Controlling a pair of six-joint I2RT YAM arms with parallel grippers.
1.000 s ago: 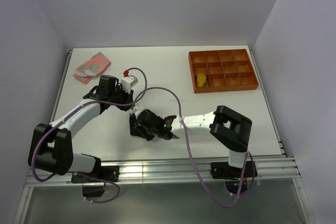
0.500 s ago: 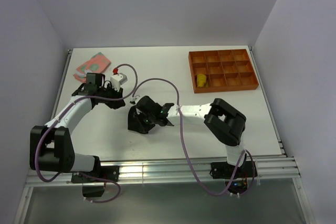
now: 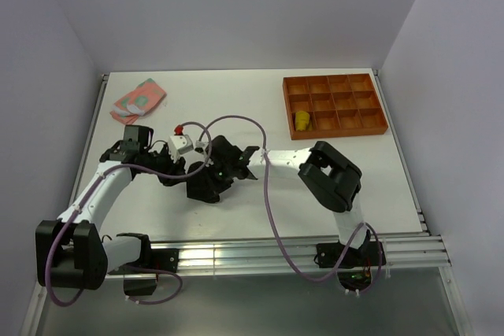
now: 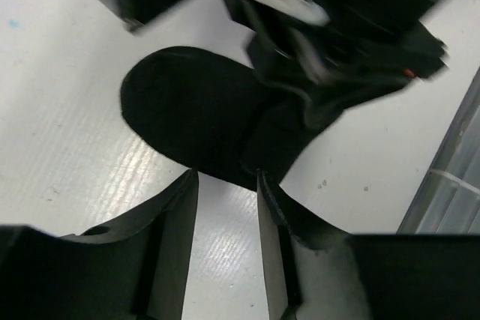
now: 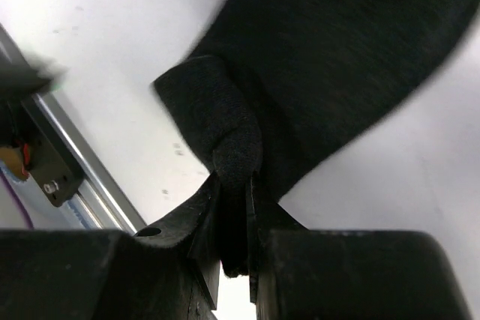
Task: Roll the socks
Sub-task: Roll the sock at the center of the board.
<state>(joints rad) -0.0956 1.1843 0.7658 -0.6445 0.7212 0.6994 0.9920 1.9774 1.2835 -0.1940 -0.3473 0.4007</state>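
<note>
The black sock (image 3: pixel 203 191) lies on the white table near the middle. My right gripper (image 3: pixel 213 179) is shut on a folded edge of it; in the right wrist view the fold (image 5: pixel 229 136) runs down between the closed fingers (image 5: pixel 204 219). My left gripper (image 3: pixel 181 174) is open just left of the sock, and its fingertips (image 4: pixel 184 189) are well above the sock's near edge (image 4: pixel 187 114) with bare table between them. The pink sock with green patches (image 3: pixel 138 100) lies at the far left. The mustard-yellow sock (image 3: pixel 302 120) sits rolled in a tray compartment.
The orange tray with square compartments (image 3: pixel 335 84) stands at the back right. Purple cables (image 3: pixel 236 120) loop above the two wrists. The metal rail at the table's front edge (image 5: pixel 71 151) is close to the right gripper.
My right gripper has carried the black sock leftward and a little toward the back. My left gripper moved slightly to the left and toward the front, staying well above the table.
</note>
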